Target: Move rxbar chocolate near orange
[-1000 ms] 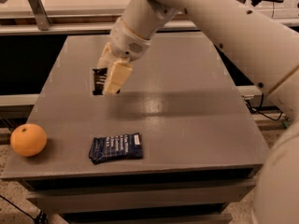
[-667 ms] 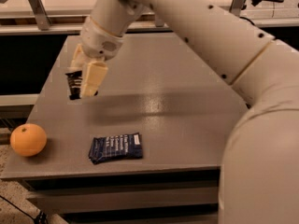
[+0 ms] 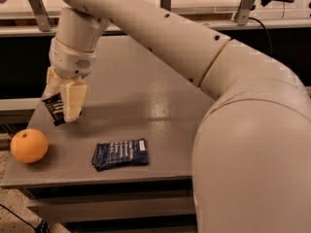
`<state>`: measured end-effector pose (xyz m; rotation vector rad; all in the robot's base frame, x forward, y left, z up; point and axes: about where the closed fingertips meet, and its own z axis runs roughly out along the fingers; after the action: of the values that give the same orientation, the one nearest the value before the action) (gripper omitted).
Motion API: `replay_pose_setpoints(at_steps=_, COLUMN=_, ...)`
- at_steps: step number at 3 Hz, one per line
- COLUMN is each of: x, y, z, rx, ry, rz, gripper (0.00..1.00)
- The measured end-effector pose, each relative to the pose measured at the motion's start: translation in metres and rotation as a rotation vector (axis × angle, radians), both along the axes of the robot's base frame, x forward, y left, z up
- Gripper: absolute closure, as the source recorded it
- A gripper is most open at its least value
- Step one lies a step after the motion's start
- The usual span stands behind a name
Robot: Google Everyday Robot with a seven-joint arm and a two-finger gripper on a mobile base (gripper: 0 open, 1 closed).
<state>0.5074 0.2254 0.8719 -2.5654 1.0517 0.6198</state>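
Observation:
My gripper (image 3: 62, 103) hangs over the left part of the grey table (image 3: 160, 110) and is shut on the rxbar chocolate (image 3: 54, 109), a small black bar with white lettering that sticks out between the cream fingers (image 3: 74, 100). The bar is held just above the table surface. The orange (image 3: 29, 145) sits at the table's front left corner, a short way below and left of the gripper. My arm comes in from the right and covers much of the right side of the view.
A wider dark-blue wrapper (image 3: 120, 154) with white text lies near the front edge, right of the orange. Metal rails and posts (image 3: 36, 6) run behind the table. The floor (image 3: 12, 212) shows at lower left.
My gripper has carried the rxbar chocolate left and toward the front of the table, closer to the orange. The orange and blue wrapper have not moved.

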Motion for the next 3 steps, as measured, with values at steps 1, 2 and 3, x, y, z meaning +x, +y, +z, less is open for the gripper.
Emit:
replay_pose_setpoints(at_steps=1, x=-0.0104, y=-0.0001, z=-0.0126, rx=-0.033, ry=-0.006, rz=0.044, gripper=0.83)
replay_pose_setpoints(at_steps=2, x=-0.0191, y=-0.0052, z=-0.0215, rx=-0.061, ry=-0.017, rz=0.074, gripper=0.6)
replay_pose_setpoints(at_steps=3, x=-0.0186, y=-0.0023, z=-0.0224, rx=-0.055, ry=-0.018, rz=0.072, gripper=0.36)
